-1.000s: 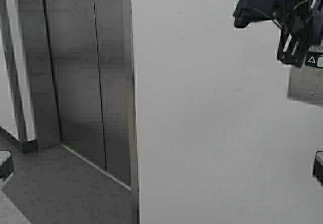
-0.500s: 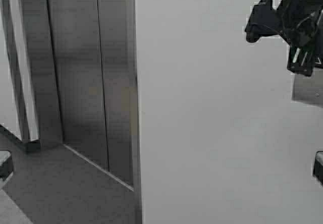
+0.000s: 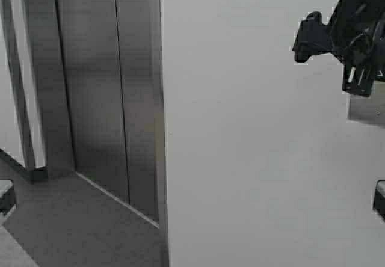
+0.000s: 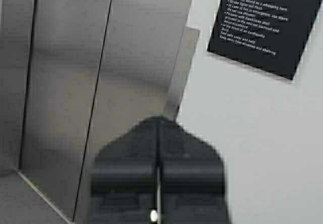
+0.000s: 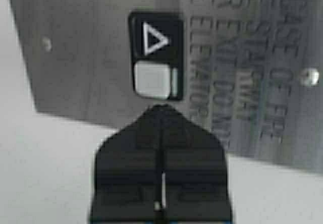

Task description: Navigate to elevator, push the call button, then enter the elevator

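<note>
The elevator shows at the left of the high view as brushed steel doors, closed at their centre seam; the left wrist view shows these doors too. The call button is a pale square under a white arrow, set in a grey metal plate. In the high view that plate sits at the far right edge. My right gripper is shut, its tip just short of the button's edge; from above the gripper hangs over the plate's top. My left gripper is shut and holds nothing, pointing at the door frame.
A plain white wall fills the middle, its steel corner edge beside the doors. A black notice with white text hangs on the wall. Grey floor lies before the doors. Engraved fire-warning lettering covers the plate.
The robot has shifted slightly, so the doors and plate sit a little further right. The right arm has come down and to the right, toward the plate.
</note>
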Available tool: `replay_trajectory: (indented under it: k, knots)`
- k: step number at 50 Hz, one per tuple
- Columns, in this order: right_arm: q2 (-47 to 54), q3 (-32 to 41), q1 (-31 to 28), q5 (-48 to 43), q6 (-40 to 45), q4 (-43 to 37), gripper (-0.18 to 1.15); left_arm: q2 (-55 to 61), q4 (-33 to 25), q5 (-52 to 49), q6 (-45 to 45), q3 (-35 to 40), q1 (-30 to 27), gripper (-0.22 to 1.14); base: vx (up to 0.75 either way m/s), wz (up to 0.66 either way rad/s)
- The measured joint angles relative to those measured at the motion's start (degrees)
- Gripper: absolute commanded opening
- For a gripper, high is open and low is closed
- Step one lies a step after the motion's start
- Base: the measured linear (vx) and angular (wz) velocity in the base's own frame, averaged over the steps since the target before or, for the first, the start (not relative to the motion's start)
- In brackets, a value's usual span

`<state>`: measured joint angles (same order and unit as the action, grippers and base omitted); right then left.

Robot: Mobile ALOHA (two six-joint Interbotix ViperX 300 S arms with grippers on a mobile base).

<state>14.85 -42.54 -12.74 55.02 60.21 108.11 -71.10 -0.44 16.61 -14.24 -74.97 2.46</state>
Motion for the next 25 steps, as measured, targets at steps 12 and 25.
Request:
replay_trajectory:
  k: [12,25]
  knots:
    - [1.6,2.0,2.7,-1.7,-0.1,1.5,0.07,0.1,0.0,0.0,0.1,0.0,0.0,0.02,0.00,0.00]
    - [4.2,3.5,3.7,-2.5,-0.2,3.3,0.07,0.4,0.0,0.0,0.3,0.0,0.0,0.02,0.00,0.00]
